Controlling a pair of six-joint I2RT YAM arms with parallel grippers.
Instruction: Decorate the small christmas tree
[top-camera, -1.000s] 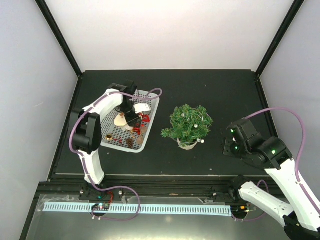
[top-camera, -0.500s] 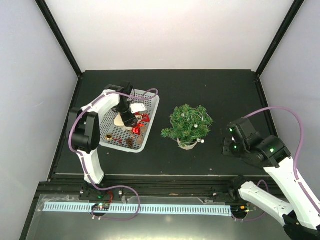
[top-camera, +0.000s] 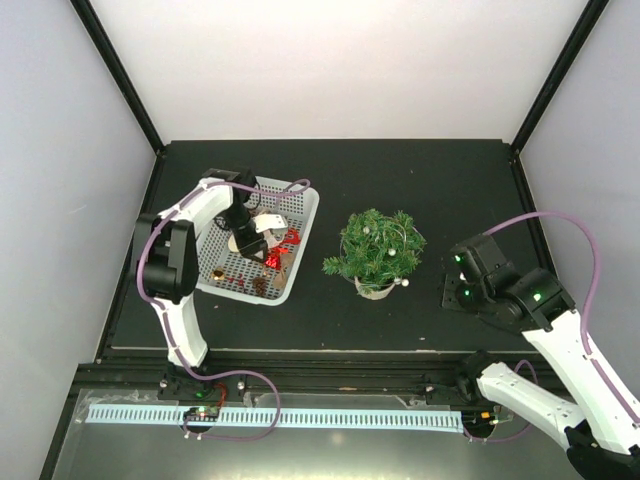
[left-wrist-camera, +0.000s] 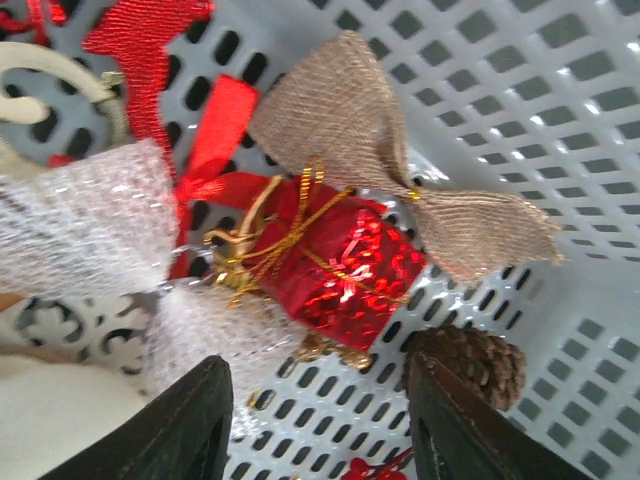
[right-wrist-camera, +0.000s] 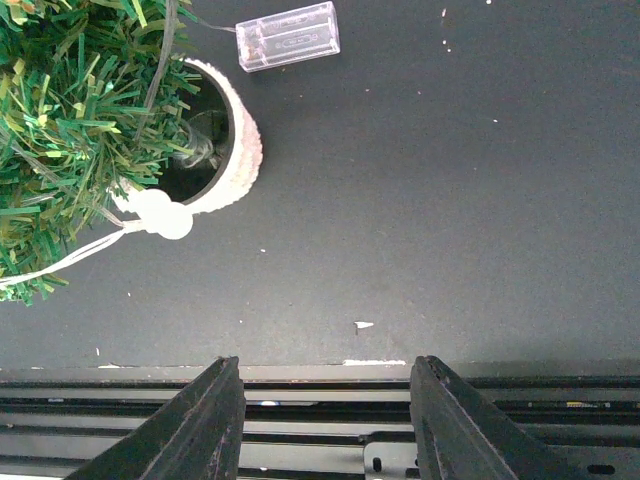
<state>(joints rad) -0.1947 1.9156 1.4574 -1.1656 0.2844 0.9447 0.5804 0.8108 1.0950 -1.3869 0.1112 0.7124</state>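
Left gripper (left-wrist-camera: 318, 385) hangs low inside the basket (left-wrist-camera: 520, 120), jaws apart with nothing between them. A red gift (left-wrist-camera: 340, 265) with gold cord lies just ahead of the tips. A burlap bow (left-wrist-camera: 400, 170) touches it on the far side, and a pine cone (left-wrist-camera: 470, 360) sits by the right finger.

Tree (top-camera: 378, 245) stands upright mid-table, its long axis vertical, near the basket's right rim. From the left gripper (top-camera: 248, 232) it lies to the right, past that rim.

Right gripper (top-camera: 455, 285) is nearer the tree, just off its right side. Its jaws are also apart and empty, over bare table. The right wrist view shows the pot (right-wrist-camera: 240, 150) and lower branches at upper left, with a clear battery box (right-wrist-camera: 288, 34) beside them.

Left arm pose: reaches forward from its base, elbow bent, wrist pitched steeply down into the basket.

Judgement: the pick is not yet made. The next move likely needs a short advance onto the gift, a close, a lift clear of the basket wall, then a carry rightward to the branches. The tangled cord may drag the bow along.
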